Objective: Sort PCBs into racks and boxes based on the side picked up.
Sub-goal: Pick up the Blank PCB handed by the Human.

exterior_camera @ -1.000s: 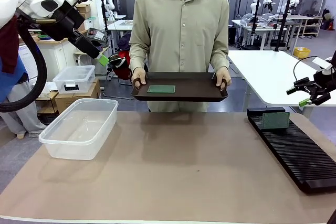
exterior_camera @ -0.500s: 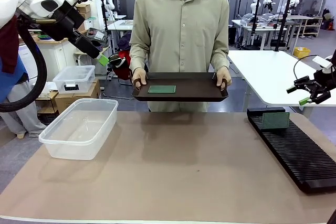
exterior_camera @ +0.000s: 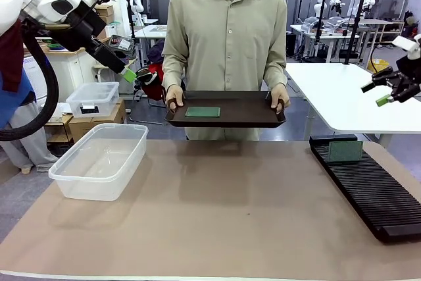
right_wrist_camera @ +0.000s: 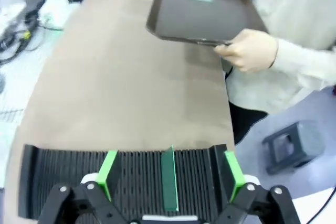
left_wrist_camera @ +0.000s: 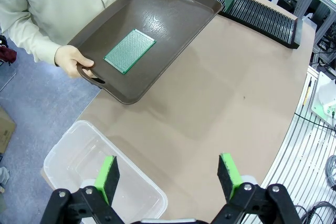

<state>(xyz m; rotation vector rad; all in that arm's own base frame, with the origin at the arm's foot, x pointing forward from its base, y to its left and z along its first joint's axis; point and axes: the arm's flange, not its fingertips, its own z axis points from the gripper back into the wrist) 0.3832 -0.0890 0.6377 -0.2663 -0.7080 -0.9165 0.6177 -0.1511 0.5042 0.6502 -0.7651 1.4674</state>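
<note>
Tray carries flat PCB; rack holds second PCB, apparently upright.

Jaws spread, empty; PCB upright in rack slot.

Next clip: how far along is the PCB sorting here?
Done: one PCB stands upright in a slot at the far end of the rack. In hand: nothing; the left tool and right tool are open and empty. Left: the second PCB lies flat on the tray the person holds; the tub has no board.
</note>
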